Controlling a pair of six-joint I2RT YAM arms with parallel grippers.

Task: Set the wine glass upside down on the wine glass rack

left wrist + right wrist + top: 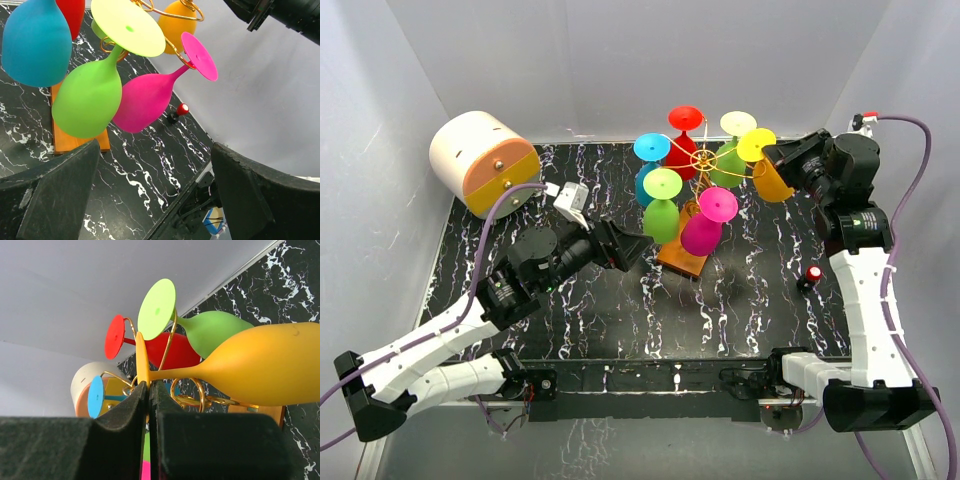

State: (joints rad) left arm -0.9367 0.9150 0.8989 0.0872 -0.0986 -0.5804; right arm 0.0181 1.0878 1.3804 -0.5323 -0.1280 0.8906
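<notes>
Right tool (149, 390) clenched on the rim of the orange wine glass's foot. Bowl runs off to the tool's right, long axis near level. Wine glass rack (703, 160) scroll directly ahead of the foot; contact unclear. Left tool (623, 245) released, empty, beside the rack.

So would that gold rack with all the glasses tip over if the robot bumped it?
Maybe. The wine glass rack holds its glasses high on a thin post over a small flat base, so it looks top-heavy. A bump would probably swing hanging ones like the pink glass. It shouldn't roll.
</notes>
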